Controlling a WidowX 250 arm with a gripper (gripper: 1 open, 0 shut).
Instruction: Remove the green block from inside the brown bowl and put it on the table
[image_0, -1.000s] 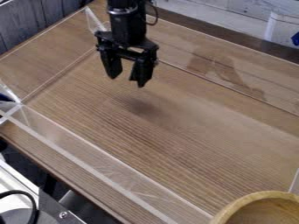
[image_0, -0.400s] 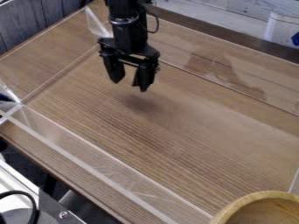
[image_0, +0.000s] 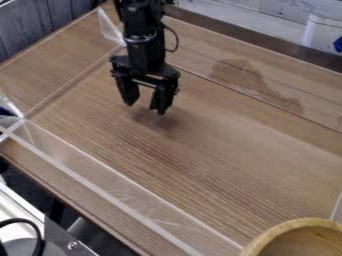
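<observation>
Since the earlier frame, the end effector (image_0: 146, 98) has sunk closer to the worktop (image_0: 227, 140) and drifted slightly toward the near side, its shadow now sitting tight beneath it. One arm is in view, one brown bowl (image_0: 297, 239), and one worktop; the green block cannot be seen anywhere, and the bowl's inside is cut off by the frame, so whether the block lies in it cannot be told. Only an arc of the bowl's thick rim shows, at the worktop's near right corner. Low clear plastic walls (image_0: 80, 165) run along the near-left edge and the far-left edge. Between the end effector and the bowl stretches a broad run of bare wood grain. The arm comes down from the far-left side, wrist upright, the end effector pointing straight down at the wood. Its two dark fingers (image_0: 128, 90) stand spread apart with nothing between them.
</observation>
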